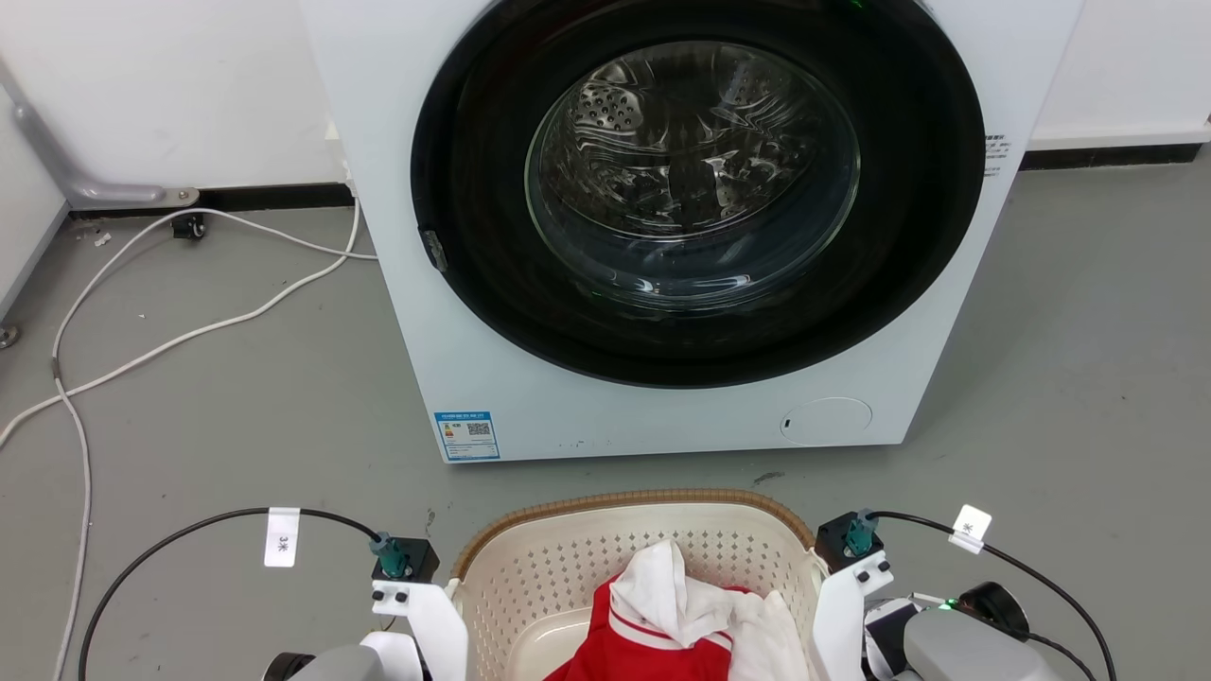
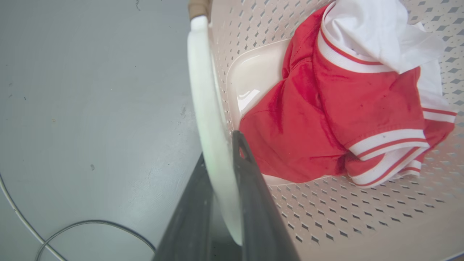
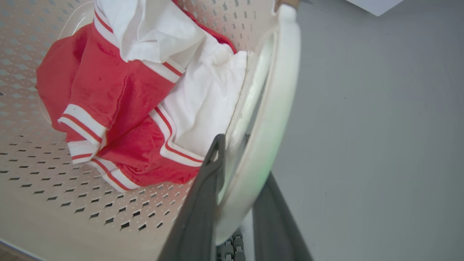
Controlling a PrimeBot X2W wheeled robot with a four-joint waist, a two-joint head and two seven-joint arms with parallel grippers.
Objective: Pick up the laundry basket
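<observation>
Cream plastic basket (image 1: 568, 558) full of small holes, with a brown woven-look rim, down on the grey floor (image 1: 236, 397) right in front of the washer (image 1: 492, 378) and its round door. Not yet lifted, by the look of it. Red and white top (image 1: 662, 624) piled inside. Left arm (image 1: 430, 615) and right arm (image 1: 837, 605) down at the two sides of the basket, most likely to raise both ends at once and keep it level.

From the left wrist: left hand (image 2: 220, 145) narrow, pinching the white left handle (image 2: 201, 90), with dark fingers (image 2: 253, 203) on either side of it, one outside the basket and one inside. Gripped there probably because of the thin, firm edge, easy to squeeze. Top bunched on the smooth bottom, close to the inner finger.

From the right wrist: right hand (image 3: 244, 156) narrow too, pinching the white right handle (image 3: 279, 90) in the same way. White part of the top leaning on the wall just beside the inner finger.
</observation>
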